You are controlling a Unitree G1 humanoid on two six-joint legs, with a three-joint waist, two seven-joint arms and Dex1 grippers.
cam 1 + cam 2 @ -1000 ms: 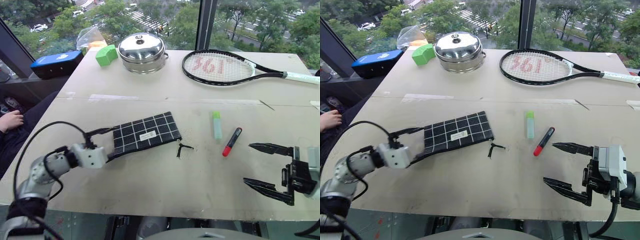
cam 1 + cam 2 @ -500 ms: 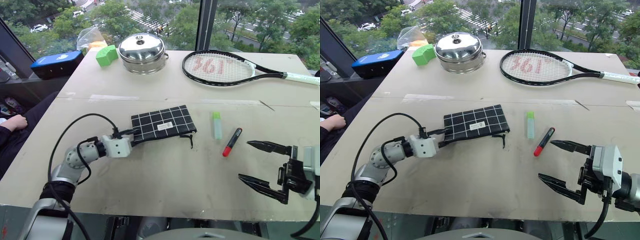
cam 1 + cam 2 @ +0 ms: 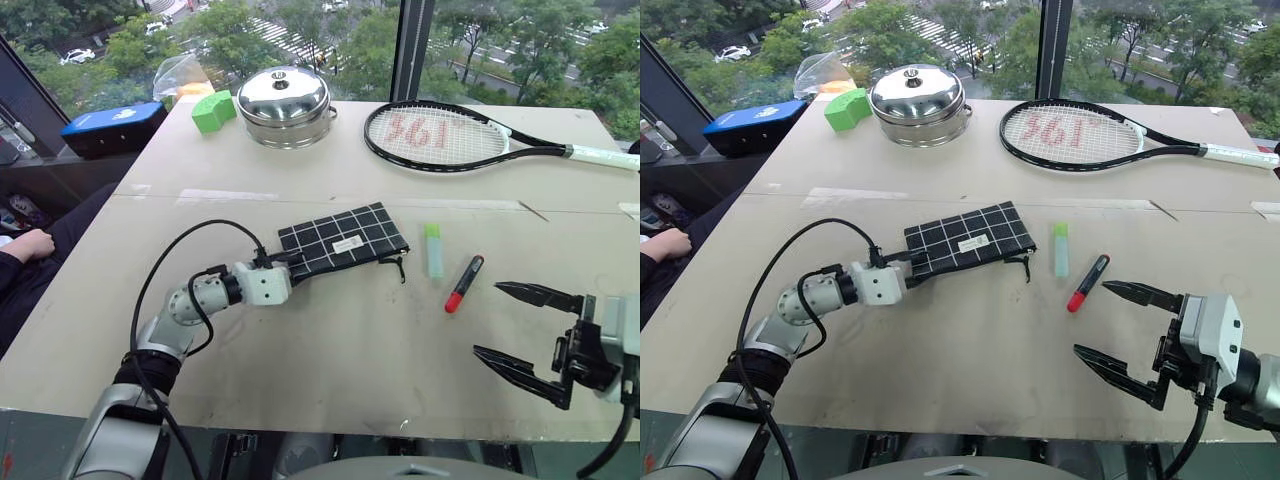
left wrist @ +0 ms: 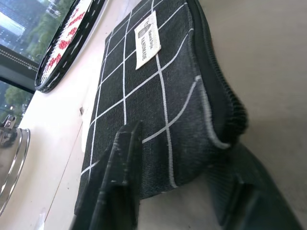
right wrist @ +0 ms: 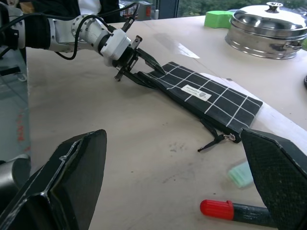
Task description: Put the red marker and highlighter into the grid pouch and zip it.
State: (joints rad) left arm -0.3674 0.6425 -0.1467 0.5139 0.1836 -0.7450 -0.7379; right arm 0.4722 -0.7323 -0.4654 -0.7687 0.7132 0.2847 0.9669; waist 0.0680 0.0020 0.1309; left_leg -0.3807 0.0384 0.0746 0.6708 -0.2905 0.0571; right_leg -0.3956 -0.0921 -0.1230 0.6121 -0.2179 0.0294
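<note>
The left arm stretches low, its left claw [image 3: 292, 262] clamped on the black white-gridded fabric pouch [image 3: 345, 238]. The right claw [image 3: 525, 330] hovers with fingers spread wide.

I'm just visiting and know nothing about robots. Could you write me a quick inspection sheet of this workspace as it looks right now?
Surface: pale table, slightly scuffed.
Job's things: grid pouch lies flat, its zipper cord trailing toward the highlighter; the red marker lies beside that. Both pens are outside the pouch.
Clutter: steel lidded pot, green block, tennis racket, blue box, plastic bag.
Grippers: left gripper is clamped on the pouch's end; right gripper is open, hovering near the marker.
Cables: black cable loops over the left arm.
Surroundings: window with trees and a street outside; a person's hand at the left edge.
</note>
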